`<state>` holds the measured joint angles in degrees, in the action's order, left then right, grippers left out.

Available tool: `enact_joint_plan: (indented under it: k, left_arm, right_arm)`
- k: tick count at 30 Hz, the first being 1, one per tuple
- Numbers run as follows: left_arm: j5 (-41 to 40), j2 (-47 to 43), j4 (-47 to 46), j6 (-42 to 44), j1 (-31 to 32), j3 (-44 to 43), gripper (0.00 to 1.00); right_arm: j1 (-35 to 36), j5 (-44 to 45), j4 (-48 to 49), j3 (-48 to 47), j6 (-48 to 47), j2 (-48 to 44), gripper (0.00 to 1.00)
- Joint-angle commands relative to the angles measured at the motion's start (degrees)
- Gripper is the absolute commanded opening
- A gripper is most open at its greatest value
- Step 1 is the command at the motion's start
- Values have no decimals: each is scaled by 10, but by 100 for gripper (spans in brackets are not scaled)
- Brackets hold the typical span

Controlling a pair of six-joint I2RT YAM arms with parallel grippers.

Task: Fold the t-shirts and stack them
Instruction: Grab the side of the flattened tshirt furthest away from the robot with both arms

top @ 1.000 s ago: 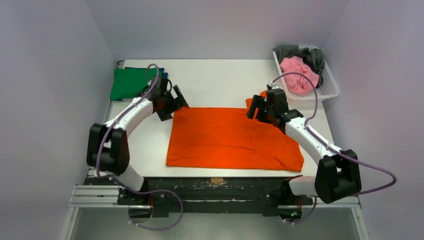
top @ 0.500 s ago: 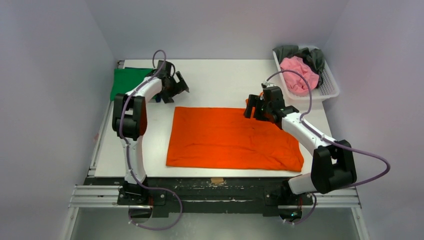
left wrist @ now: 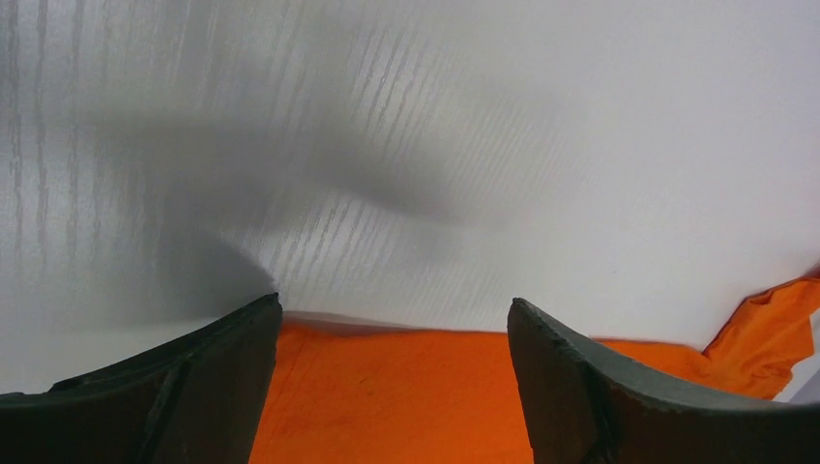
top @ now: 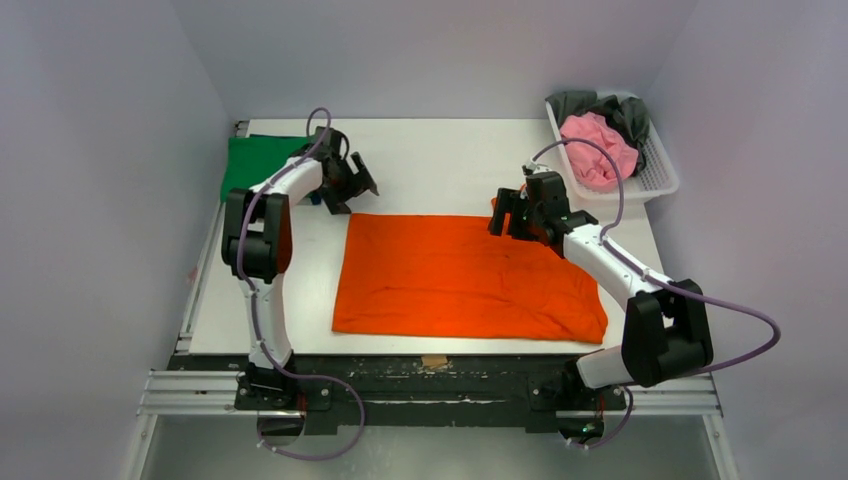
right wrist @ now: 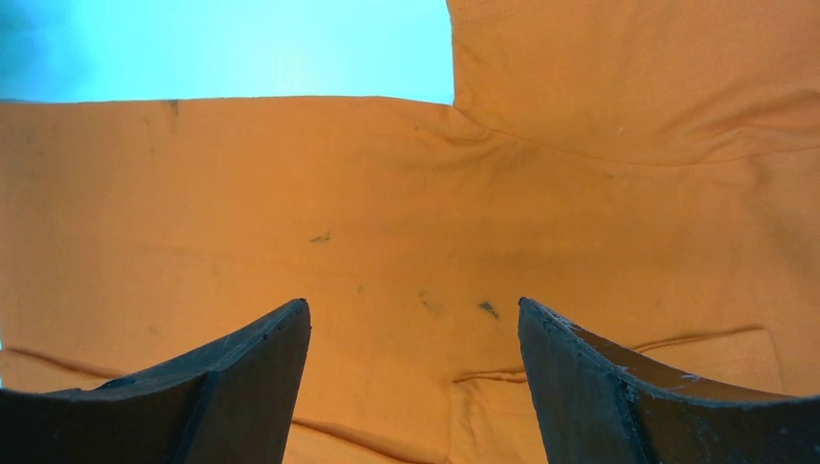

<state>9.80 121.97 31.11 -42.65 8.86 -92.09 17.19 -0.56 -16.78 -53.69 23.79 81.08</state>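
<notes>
A bright orange t-shirt (top: pixel 460 275) lies spread flat in the middle of the white table (top: pixel 430 160); it also shows in the left wrist view (left wrist: pixel 387 396) and the right wrist view (right wrist: pixel 387 213). My left gripper (top: pixel 350 195) is open and empty, just beyond the shirt's far left corner. My right gripper (top: pixel 505 222) is open and empty over the shirt's far right corner, beside a sleeve. A folded green t-shirt (top: pixel 255 162) lies at the far left with a dark blue one mostly hidden beneath it. A pink t-shirt (top: pixel 597 148) and a dark grey one (top: pixel 600 107) lie crumpled in the basket.
A white plastic mesh basket (top: pixel 655 175) stands at the table's far right corner. Grey walls close in the table on three sides. A metal rail (top: pixel 430 390) runs along the near edge with both arm bases.
The left gripper moved from the shirt's far left corner a little toward the table's far edge, the arm's upper links folding upright. The right gripper shifted slightly toward the far edge. The shirt has not moved.
</notes>
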Motion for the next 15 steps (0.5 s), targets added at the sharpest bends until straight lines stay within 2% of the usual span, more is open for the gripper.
enact_joint_plan:
  k: [1,11,15]
  left_arm:
    - [-9,-5,85,19,12,21,83]
    - [-50,-6,140,44,24,12,59]
    - [-52,-6,150,54,27,5,47]
  right_arm:
    - [-2,22,-1,-28,-16,-7,77]
    - [-1,22,-8,-31,-22,3,77]
    - [-1,24,-10,-30,-23,3,77]
